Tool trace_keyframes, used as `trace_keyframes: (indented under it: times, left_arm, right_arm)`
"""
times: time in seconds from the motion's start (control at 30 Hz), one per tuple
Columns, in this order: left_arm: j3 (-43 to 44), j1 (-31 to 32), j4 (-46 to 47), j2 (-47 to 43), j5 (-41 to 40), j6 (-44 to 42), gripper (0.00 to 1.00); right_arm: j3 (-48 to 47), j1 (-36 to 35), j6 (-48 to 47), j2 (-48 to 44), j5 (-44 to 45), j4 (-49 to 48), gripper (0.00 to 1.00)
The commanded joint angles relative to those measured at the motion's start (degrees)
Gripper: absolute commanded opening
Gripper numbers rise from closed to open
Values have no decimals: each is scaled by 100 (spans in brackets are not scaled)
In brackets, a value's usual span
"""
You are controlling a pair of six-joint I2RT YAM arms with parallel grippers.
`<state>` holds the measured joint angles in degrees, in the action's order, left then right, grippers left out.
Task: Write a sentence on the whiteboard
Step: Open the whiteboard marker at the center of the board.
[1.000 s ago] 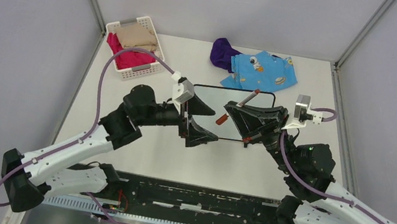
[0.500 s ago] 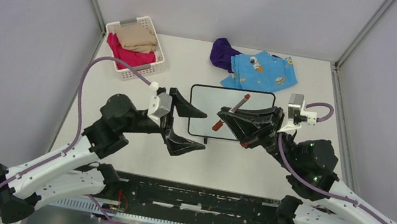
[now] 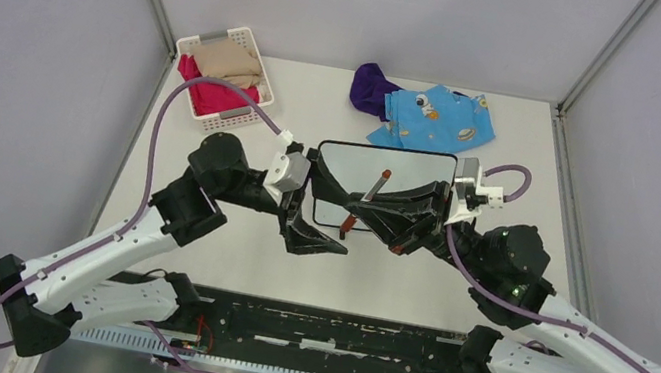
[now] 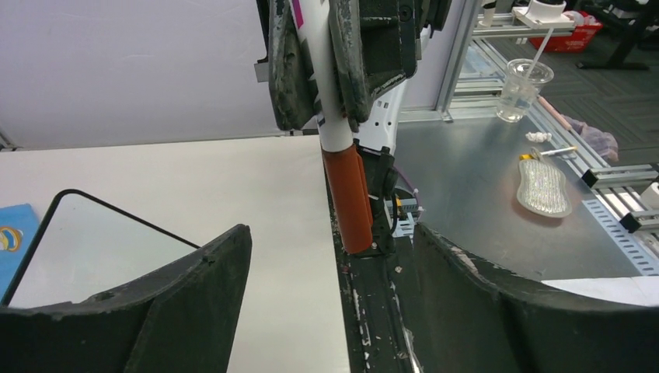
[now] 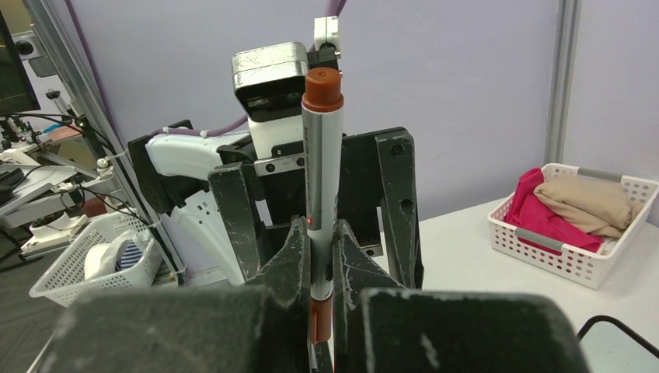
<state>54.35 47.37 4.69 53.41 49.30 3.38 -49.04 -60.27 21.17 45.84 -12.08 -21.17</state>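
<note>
The whiteboard (image 3: 415, 172) (image 4: 78, 241) lies flat mid-table, and no sentence shows on its visible white surface. My right gripper (image 3: 366, 205) (image 5: 321, 256) is shut on a white marker (image 3: 375, 186) (image 5: 322, 171) with a reddish-brown cap (image 4: 347, 198), held over the board's near left part. My left gripper (image 3: 342, 214) (image 4: 332, 231) is open and faces the right one. The capped end hangs between its two fingers (image 4: 194, 295) without touching either.
A white slatted basket (image 3: 223, 77) (image 5: 575, 233) with pink and beige cloth stands at the back left. Blue patterned cloth (image 3: 434, 118) and purple cloth (image 3: 373, 87) lie behind the board. Off the table's near edge lie a metal surface and a plastic cup (image 4: 522, 89).
My left arm drew back to the left, then returned toward the marker, its jaws slightly narrower. My right gripper carried the marker leftward over the board.
</note>
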Motion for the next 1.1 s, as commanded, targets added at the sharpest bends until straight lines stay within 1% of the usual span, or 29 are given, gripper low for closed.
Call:
trace_keyframes:
  times: [0.0,0.17,0.3,0.37,0.63,0.8,0.93,0.97,1.03,1.07]
  left_arm:
    - [299,0,125,84,91,103,79]
    - [265,0,361,147,-143,564,70]
    - [203,0,521,183,-296,945,68]
    - [183,0,580,196,-338,1076,64]
    - [159,0,761,307,-398,1385,46]
    - [173,0,768,363,-368,1450,39]
    - [181,3,819,372,-345,1549,37]
    - [181,0,841,379,-336,1585,39]
    - [181,8,867,364,-318,1628,47]
    - [174,4,867,357,-316,1639,50]
  right_arm:
    - [4,-25,-4,47,-77,-477,0]
    - [201,-15,-4,6,183,-713,0]
    - [227,-19,-5,60,228,-730,0]
    - [267,-21,-12,53,281,-744,0]
    - [342,-22,-29,63,342,-775,0]
    - [360,-27,-50,52,358,-757,0]
    - [401,-16,-55,55,381,-757,0]
    - [410,-15,-58,53,386,-757,0]
    - [429,-20,-60,45,404,-757,0]
    - [430,-15,-56,39,412,-757,0]
